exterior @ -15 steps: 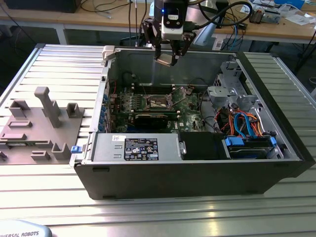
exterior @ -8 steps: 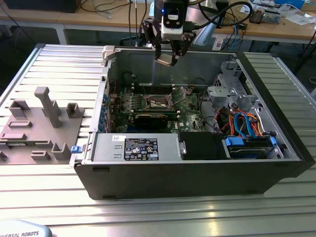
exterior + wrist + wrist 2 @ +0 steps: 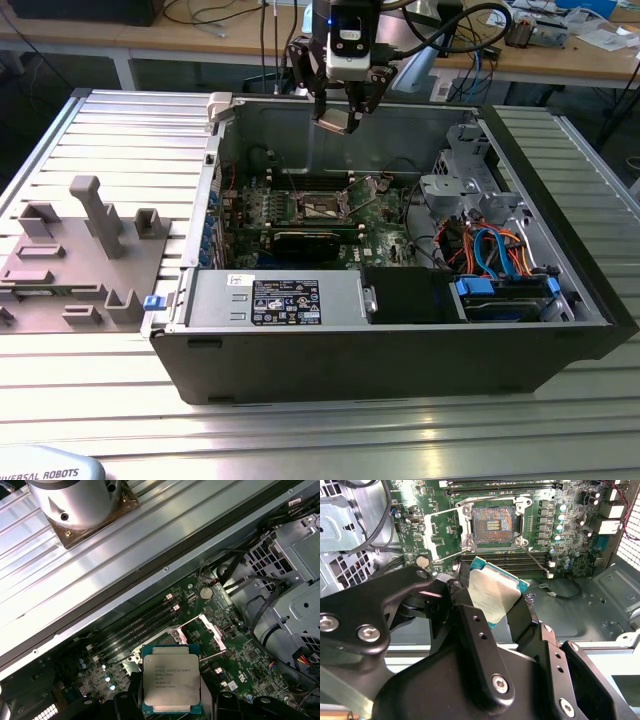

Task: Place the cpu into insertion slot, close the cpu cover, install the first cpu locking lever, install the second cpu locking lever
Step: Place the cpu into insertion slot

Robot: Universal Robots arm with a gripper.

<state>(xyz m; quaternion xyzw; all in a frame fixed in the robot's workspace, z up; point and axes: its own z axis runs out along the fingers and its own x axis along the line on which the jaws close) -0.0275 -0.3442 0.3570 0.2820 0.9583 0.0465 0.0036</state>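
Step in hand: cpu placement, first of four. Gripper (image 3: 343, 112) upper centre of exterior view, high over open computer case (image 3: 400, 350). Fingers clamped on cpu (image 3: 492, 592) edges, chip tilted, clear of board. Insertion slot (image 3: 493, 526) bare, mid-frame in exterior view, well below chip. Cpu cover (image 3: 446, 534) swung open beside slot; locking lever (image 3: 536, 560) looks unlatched. Judgement: placing calls for chip levelled, squared over slot, gentle descent.

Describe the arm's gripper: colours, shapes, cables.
The gripper is black, its angular linked fingers fastened with silvery screws. Above it sits a white-and-black body with a small blue light, and thick black cables loop beside the wrist.
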